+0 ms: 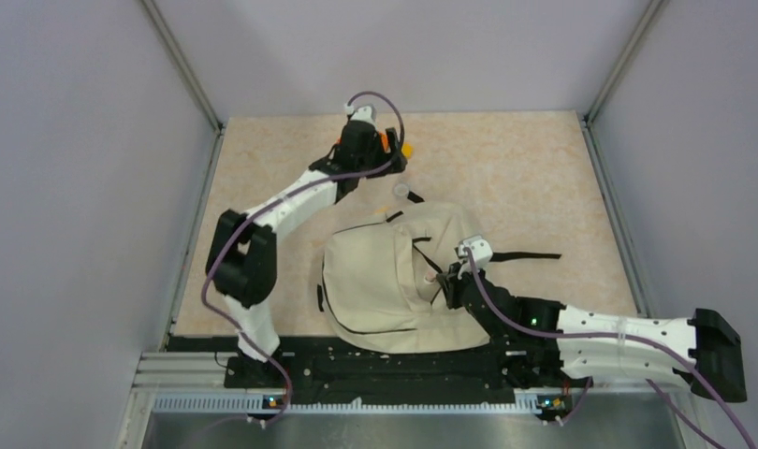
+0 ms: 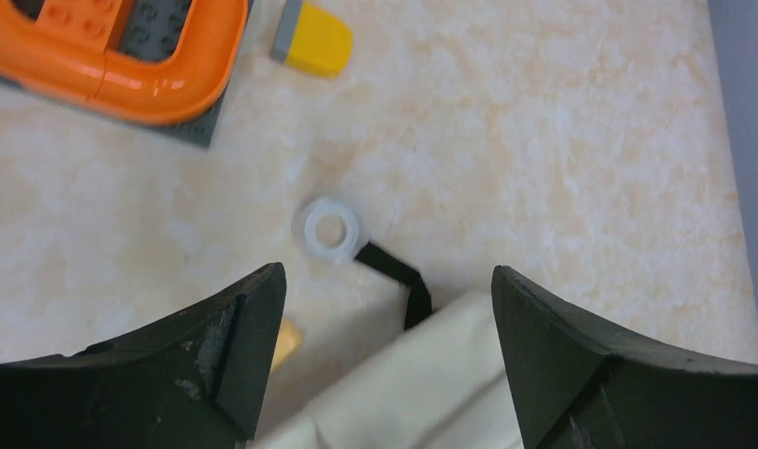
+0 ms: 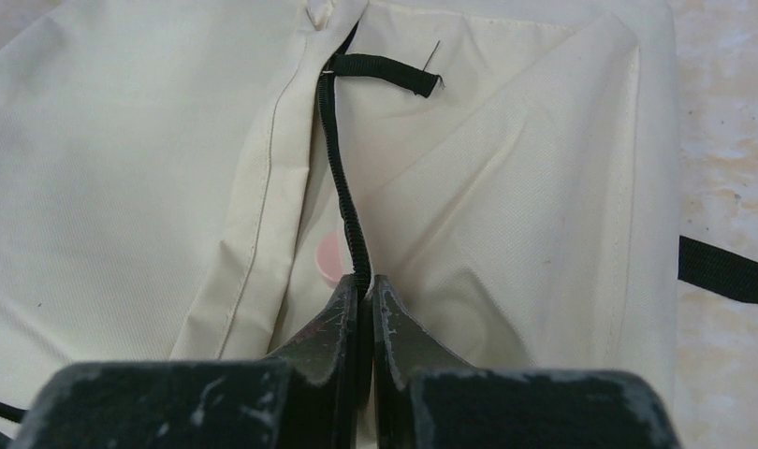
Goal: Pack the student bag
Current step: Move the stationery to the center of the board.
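Note:
The student bag (image 1: 380, 281), cream fabric with black straps, lies flat in the middle of the table. My right gripper (image 3: 364, 283) is shut on the black zipper edge (image 3: 342, 178) of the bag's opening. Something pink (image 3: 329, 258) shows inside the opening, just beyond the fingertips. A black zipper pull (image 3: 385, 67) lies farther along. My left gripper (image 2: 389, 281) hangs open above the table just past the bag's far end, with nothing between its fingers. Under it are the bag's cream corner (image 2: 431, 374) and a black strap loop (image 2: 403, 281).
A small white ring (image 2: 330, 229) lies on the table by the strap loop. Beyond it are an orange curved piece on a grey plate (image 2: 123, 56) and a yellow block (image 2: 317, 42). A black strap (image 1: 525, 255) trails right of the bag. Grey walls enclose the table.

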Controlling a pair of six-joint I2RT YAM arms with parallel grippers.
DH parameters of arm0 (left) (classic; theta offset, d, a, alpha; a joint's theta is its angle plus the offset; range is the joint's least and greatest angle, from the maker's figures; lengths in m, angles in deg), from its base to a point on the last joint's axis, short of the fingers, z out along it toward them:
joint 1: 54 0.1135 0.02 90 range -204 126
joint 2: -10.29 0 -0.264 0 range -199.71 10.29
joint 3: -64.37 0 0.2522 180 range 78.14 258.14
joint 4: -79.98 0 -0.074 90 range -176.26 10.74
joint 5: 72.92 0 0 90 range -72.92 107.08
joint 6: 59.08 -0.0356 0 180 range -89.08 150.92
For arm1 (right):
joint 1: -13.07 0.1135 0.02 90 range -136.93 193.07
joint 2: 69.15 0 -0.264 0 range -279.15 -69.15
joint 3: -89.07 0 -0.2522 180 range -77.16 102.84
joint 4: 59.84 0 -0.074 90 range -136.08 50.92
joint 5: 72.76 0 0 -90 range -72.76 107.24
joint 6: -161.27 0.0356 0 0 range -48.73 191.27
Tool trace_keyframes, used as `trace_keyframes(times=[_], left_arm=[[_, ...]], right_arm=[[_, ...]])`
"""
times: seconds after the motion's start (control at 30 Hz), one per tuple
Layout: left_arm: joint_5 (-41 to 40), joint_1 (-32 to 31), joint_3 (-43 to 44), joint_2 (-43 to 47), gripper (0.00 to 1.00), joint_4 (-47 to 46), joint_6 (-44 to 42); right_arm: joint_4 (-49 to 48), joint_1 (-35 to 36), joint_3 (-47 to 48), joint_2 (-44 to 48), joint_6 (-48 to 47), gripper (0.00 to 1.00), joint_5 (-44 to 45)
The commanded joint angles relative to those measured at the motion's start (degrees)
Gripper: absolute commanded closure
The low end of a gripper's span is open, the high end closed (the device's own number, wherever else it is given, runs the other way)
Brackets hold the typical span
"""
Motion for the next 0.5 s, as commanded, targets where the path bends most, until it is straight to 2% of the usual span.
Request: trace_keyframes(times=[0.0,0.13,0.27,0.47], left_arm=[[0.93,1.53,16.27,-12.96,0.15,0.25,-0.4],[0.57,2.73,33.79,-26.03,0.16,4.49,-2.66],[2.69,3.76,46.2,-37.45,0.16,5.56,-5.1],[3.63,4.56,49.83,-43.35,0.16,0.58,-5.67]], right_arm=[[0.49,-0.31,0.81,-1.23,-0.44,1.0,2.39],[-2.39,-0.34,0.76,-2.8,-0.54,1.0,0.87],[-5.51,-0.38,0.58,-4.19,-1.18,1.0,-0.88],[-6.55,-0.38,0.73,-5.76,-1.84,1.0,-1.38]])
